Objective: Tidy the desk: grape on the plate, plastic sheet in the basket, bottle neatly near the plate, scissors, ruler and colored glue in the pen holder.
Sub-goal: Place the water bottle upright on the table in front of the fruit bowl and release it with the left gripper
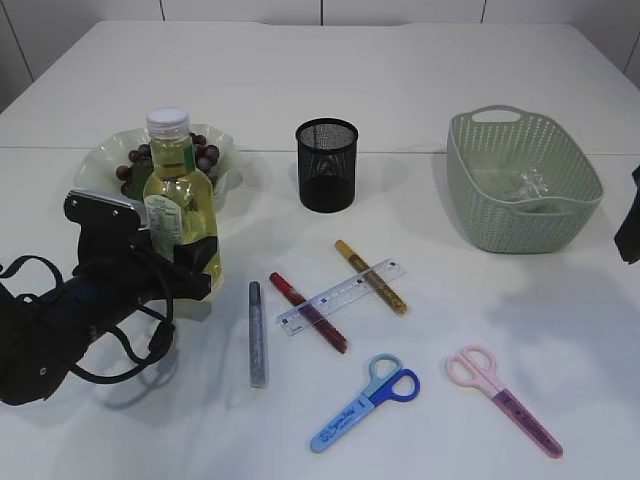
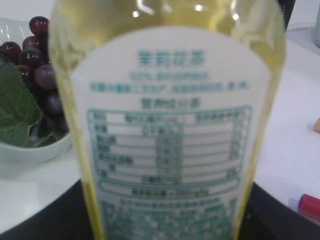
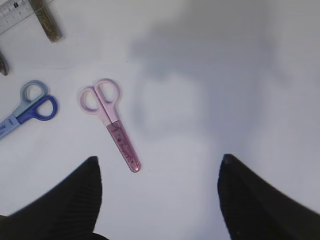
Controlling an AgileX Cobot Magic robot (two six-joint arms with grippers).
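Note:
My left gripper (image 1: 186,264) is shut on the yellow bottle (image 1: 180,195), which is upright just in front of the plate (image 1: 96,162) holding the grape bunch (image 1: 165,158). The bottle's label fills the left wrist view (image 2: 167,125). My right gripper (image 3: 159,170) is open and empty above the table, near the pink scissors (image 3: 110,125). Blue scissors (image 1: 365,402), a clear ruler (image 1: 342,296) and the silver (image 1: 257,333), red (image 1: 308,311) and gold (image 1: 371,276) glue sticks lie on the table. The plastic sheet (image 1: 525,185) is in the basket (image 1: 522,228).
The black mesh pen holder (image 1: 327,165) stands at mid-table, behind the glue sticks. The pink scissors (image 1: 503,399) lie front right. The basket stands back right. My right arm shows only at the right edge (image 1: 630,225).

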